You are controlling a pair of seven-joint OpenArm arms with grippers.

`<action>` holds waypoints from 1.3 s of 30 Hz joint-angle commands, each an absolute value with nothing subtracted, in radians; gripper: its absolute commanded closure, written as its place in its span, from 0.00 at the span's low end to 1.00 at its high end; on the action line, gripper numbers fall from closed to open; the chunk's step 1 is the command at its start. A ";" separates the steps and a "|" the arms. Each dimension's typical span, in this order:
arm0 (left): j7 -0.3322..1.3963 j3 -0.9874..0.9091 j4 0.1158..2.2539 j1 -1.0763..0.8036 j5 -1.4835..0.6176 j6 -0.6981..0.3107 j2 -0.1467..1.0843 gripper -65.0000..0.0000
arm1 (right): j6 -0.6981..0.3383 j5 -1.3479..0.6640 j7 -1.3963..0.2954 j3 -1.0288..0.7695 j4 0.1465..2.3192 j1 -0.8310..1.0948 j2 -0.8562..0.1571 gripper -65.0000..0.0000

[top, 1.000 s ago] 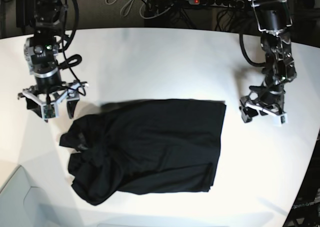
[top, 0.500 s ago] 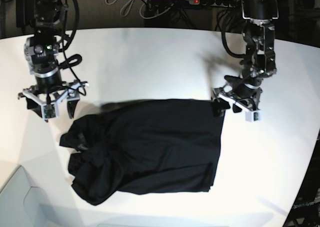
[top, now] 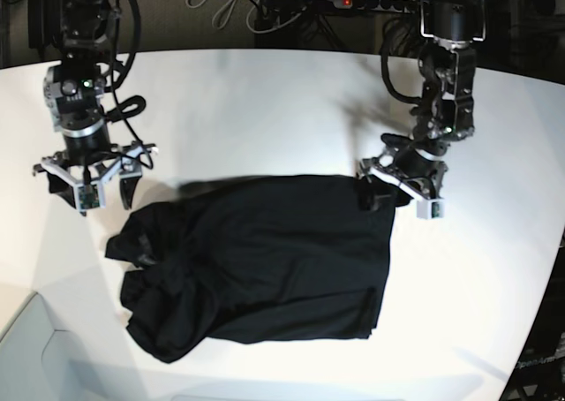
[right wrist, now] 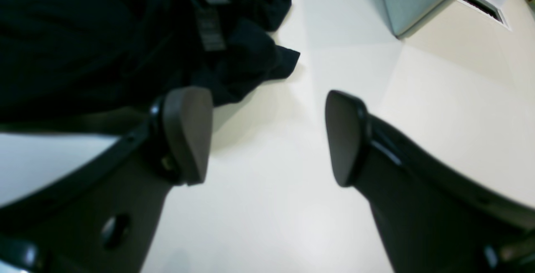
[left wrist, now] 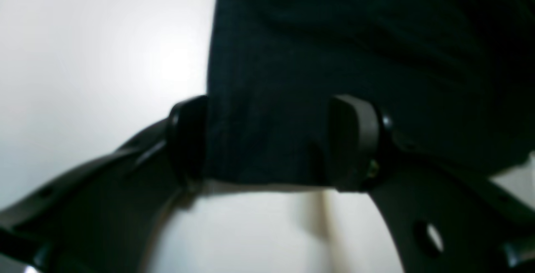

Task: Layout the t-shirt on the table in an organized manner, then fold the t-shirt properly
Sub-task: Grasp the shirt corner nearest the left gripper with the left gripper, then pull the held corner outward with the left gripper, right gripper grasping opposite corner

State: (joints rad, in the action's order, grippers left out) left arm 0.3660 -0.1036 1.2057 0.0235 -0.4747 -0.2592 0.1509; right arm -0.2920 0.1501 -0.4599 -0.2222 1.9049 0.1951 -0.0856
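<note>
Straddling a corner of the t-shirt (left wrist: 355, 55), my left hand (left wrist: 267, 143) has its two pads spread wide, one pad (left wrist: 188, 139) at the cloth's side edge and the other (left wrist: 351, 143) over the fabric, with the hem running between them. Nothing is pinched; whether the pads touch the cloth I cannot tell. In the base view this hand (top: 397, 193) sits at the shirt's far corner, on the side towards the worktop's curved edge.

My right hand (right wrist: 267, 139) is spread open too, with bare white worktop (right wrist: 271, 206) between its pads and nothing held. One pad (right wrist: 188, 135) is just beside the bunched cloth, where a sewn label (right wrist: 211, 34) shows in the folds. In the base view this hand (top: 88, 187) hangs near the shirt's other far corner, apart from the fabric.

The black t-shirt (top: 265, 260) lies around the middle of the worktop (top: 265, 109), towards its near edge: smooth and squared on my left hand's side, rumpled into a heap on my right hand's side. No print shows.
</note>
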 commanded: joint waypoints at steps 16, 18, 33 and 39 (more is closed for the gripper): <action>0.430 -0.111 1.202 0.019 -0.470 -0.254 0.160 0.98 | -0.292 0.145 -0.430 -0.225 1.923 0.186 -0.094 0.34; 0.430 -0.111 1.204 0.019 -0.475 -0.254 0.162 1.00 | -0.292 0.145 -0.430 -0.223 1.923 0.188 -0.094 0.34; 0.533 -0.374 1.630 -0.070 -0.476 -0.259 0.163 1.00 | -0.294 0.143 -0.435 -0.179 1.917 0.189 -0.093 0.33; 0.599 -0.456 1.742 -0.068 -0.476 -0.260 0.162 1.00 | -0.294 0.143 -0.437 -0.070 1.916 0.193 -0.093 0.33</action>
State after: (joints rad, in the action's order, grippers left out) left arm 0.6258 -0.4519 1.7226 -0.0826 -0.4660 -0.2550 0.1520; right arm -0.2924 0.1505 -0.4606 -0.0662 1.9015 0.1978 -0.0860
